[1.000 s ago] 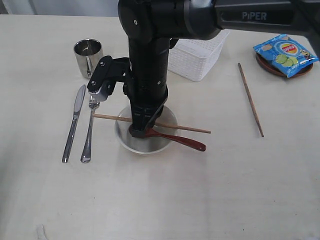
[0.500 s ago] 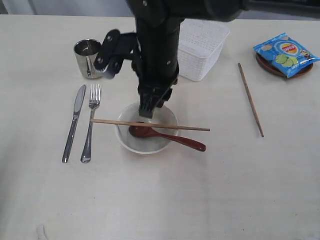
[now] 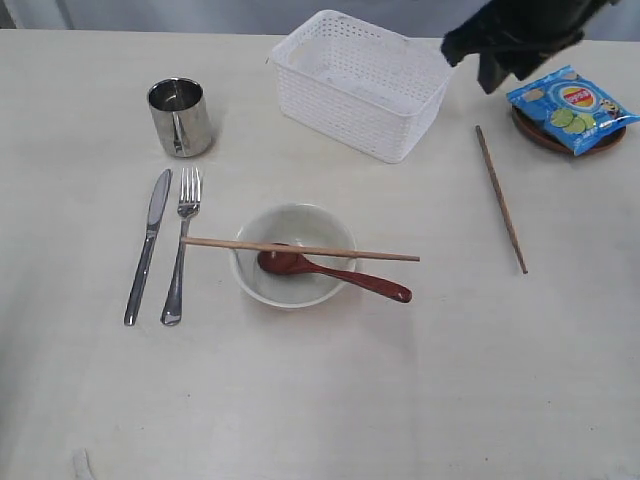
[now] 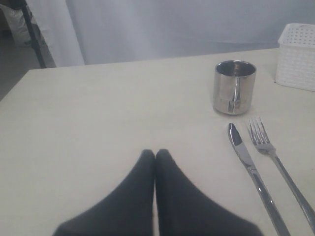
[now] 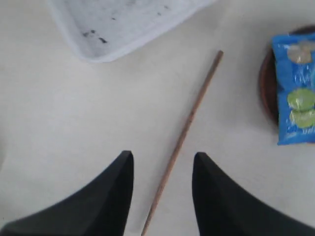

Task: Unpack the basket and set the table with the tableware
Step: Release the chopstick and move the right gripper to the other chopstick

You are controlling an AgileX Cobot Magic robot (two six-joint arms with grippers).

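Note:
The white basket (image 3: 360,85) stands at the back of the table (image 3: 420,390), with nothing showing inside it. A steel mug (image 3: 180,117), knife (image 3: 148,245) and fork (image 3: 181,245) lie on the left. In the off-white bowl (image 3: 293,290) rests the reddish-brown spoon (image 3: 335,273), and one chopstick (image 3: 380,256) lies across the rim. The second chopstick (image 5: 189,125) lies on the table below my open right gripper (image 5: 162,155), in line with the gap between the jaws. My left gripper (image 4: 155,152) is shut and empty above bare table, near the knife (image 4: 251,172).
A blue chip bag (image 3: 570,108) lies on the brown plate (image 3: 545,137) at the back right, just beyond the right arm (image 3: 505,45). In the left wrist view the mug (image 4: 235,87), fork (image 4: 275,162) and a basket corner (image 4: 298,56) show.
The right arm has lifted off the bowl and swung to the back right, above the second chopstick. The spoon stays in the bowl. The basket, partly hidden before, is in full view.

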